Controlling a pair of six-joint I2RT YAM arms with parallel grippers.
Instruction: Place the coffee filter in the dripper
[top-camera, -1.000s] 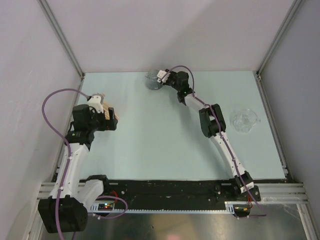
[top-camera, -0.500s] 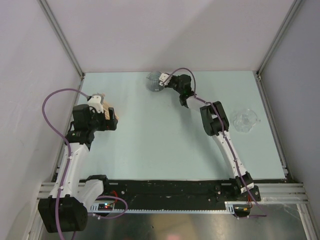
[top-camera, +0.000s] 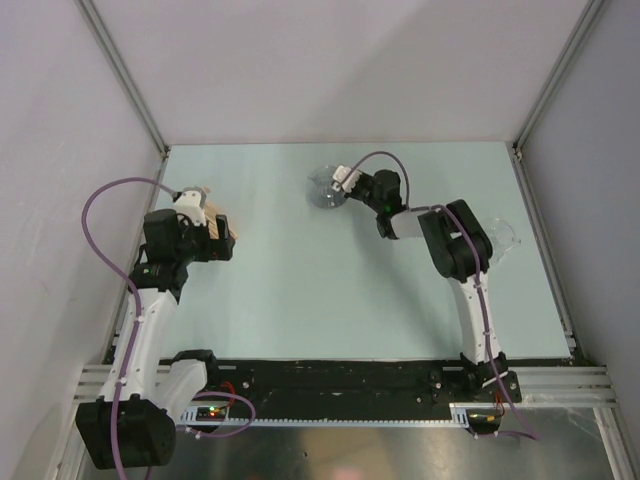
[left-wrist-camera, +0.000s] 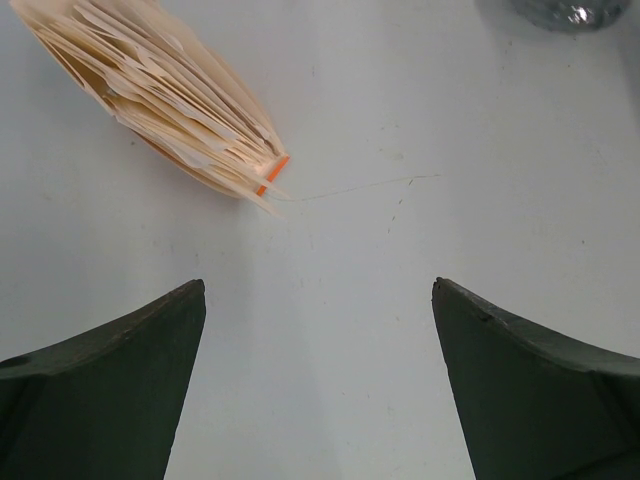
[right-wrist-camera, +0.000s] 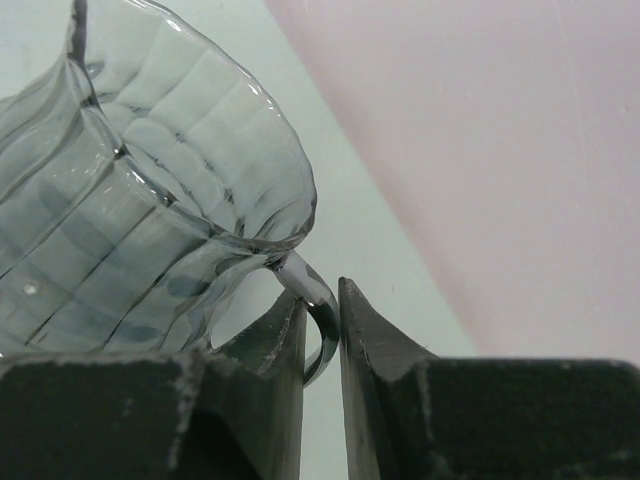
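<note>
The dripper (top-camera: 324, 187) is a translucent grey ribbed cup, hanging tilted in the back middle of the table. My right gripper (top-camera: 341, 181) is shut on its loop handle (right-wrist-camera: 322, 300), which sits pinched between the two dark fingertips (right-wrist-camera: 290, 325) in the right wrist view, with the ribbed cup wall (right-wrist-camera: 130, 200) to their left. My left gripper (left-wrist-camera: 320, 290) stands wide open over bare table at the left, with nothing between its fingers. The coffee filter is in the tan stack just beyond my left gripper.
A tan stack of paper coffee filters with an orange band (left-wrist-camera: 170, 100) lies just beyond my left gripper, seen from above as the tan stack (top-camera: 222, 230). A clear glass vessel (top-camera: 508, 235) sits at the right, partly behind the right arm. Walls close in the table's far, left and right sides.
The right gripper closed on the dripper's handle at the far edge. It then carried the dripper nearer and to the right, tilting it. The left arm has stayed put.
</note>
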